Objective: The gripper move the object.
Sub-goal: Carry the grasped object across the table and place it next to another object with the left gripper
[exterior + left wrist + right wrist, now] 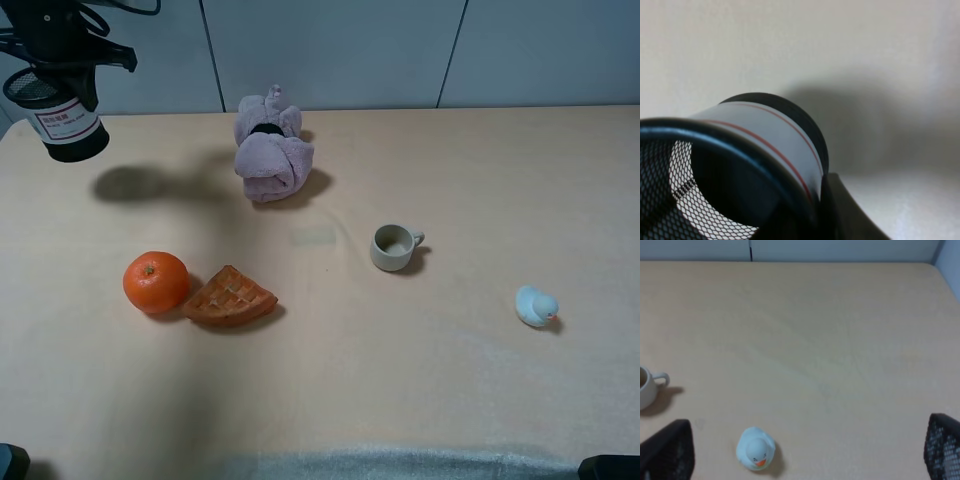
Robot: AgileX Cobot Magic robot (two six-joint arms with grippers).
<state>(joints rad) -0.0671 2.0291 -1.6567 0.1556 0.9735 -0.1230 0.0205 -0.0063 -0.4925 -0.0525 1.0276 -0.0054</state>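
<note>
The black wire-mesh pen cup (70,125) with its white label and red marks hangs in the air at the far left back of the table, casting a shadow on the tabletop beside it. My left gripper (62,58), a dark claw, is shut on the cup's rim from above. In the left wrist view the cup's mesh and label (765,142) fill the lower left of the frame, with one finger (845,212) against the outside. My right gripper (807,440) is open and empty, low at the front right, near the duck.
A purple plush toy (270,150) lies at the back middle. A grey-beige mug (393,247) stands mid-table. An orange (155,282) and a waffle piece (230,296) lie front left. A pale blue duck (535,306) sits at the right (756,449).
</note>
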